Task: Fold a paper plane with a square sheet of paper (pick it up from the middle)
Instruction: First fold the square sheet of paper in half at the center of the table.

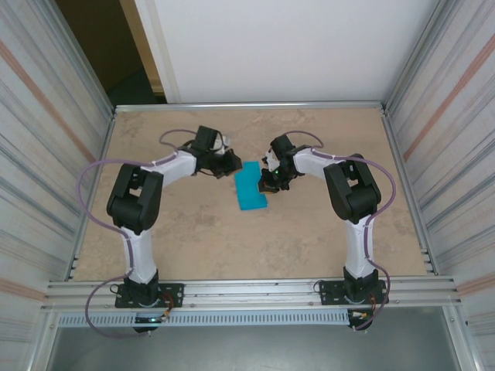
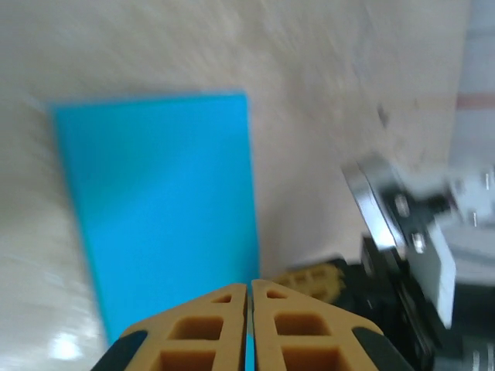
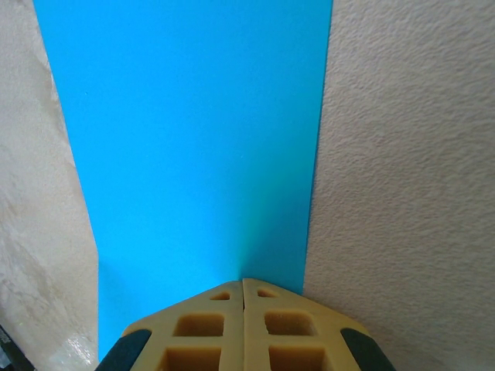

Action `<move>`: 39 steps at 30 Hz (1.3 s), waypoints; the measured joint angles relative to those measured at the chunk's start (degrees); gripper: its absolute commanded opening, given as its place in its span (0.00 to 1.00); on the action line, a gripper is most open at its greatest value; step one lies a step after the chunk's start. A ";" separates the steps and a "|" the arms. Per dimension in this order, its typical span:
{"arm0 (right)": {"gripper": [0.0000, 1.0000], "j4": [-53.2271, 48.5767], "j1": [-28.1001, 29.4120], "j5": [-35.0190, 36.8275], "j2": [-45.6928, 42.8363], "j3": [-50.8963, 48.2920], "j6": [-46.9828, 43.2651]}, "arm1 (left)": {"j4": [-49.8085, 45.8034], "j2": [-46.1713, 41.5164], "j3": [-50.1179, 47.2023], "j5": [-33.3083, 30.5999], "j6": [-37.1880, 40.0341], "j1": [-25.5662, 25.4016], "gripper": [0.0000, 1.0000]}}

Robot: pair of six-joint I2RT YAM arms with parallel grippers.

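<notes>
The square sheet of paper (image 1: 251, 191) lies on the table as a narrow teal-blue rectangle, folded over on itself. My left gripper (image 1: 232, 164) is slightly open above its far left end. In the left wrist view its tips (image 2: 249, 287) sit over the paper's (image 2: 155, 201) near edge, and a thin blue line shows in the slit between the fingers. My right gripper (image 1: 268, 184) is shut at the paper's right side. In the right wrist view its tips (image 3: 243, 282) rest on the paper (image 3: 193, 131) close to its right edge. The paper looks flat on the table.
The beige tabletop (image 1: 325, 232) has metal rails along its edges and corrugated walls on both sides. In the left wrist view the right arm's yellow fingers (image 2: 317, 282) and wrist (image 2: 410, 255) are close on the right.
</notes>
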 measured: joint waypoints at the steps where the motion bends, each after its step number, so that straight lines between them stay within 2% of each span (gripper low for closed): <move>1: 0.03 0.00 0.00 0.02 -0.02 0.00 0.00 | 1.07 -0.15 -1.49 0.46 -0.92 -1.64 0.10; 5: 0.03 0.00 0.00 0.02 0.00 0.00 0.00 | 2.62 -0.13 -7.04 1.27 -3.61 -5.11 0.11; 17: 0.03 0.00 0.00 0.09 0.02 0.00 0.00 | 2.56 0.28 -10.05 1.75 -4.98 -4.83 0.10; 24: 0.03 0.00 0.00 0.17 0.04 0.00 0.00 | 2.82 -0.17 -12.31 1.97 -2.62 -4.83 0.10; 35: 0.03 0.00 0.00 0.20 0.15 0.00 0.00 | -0.76 -8.76 -21.03 -1.57 0.66 -3.67 0.08; 39: 0.03 -0.02 0.00 0.22 0.17 0.00 0.00 | -3.04 -11.21 -21.44 -2.16 1.99 -3.78 0.08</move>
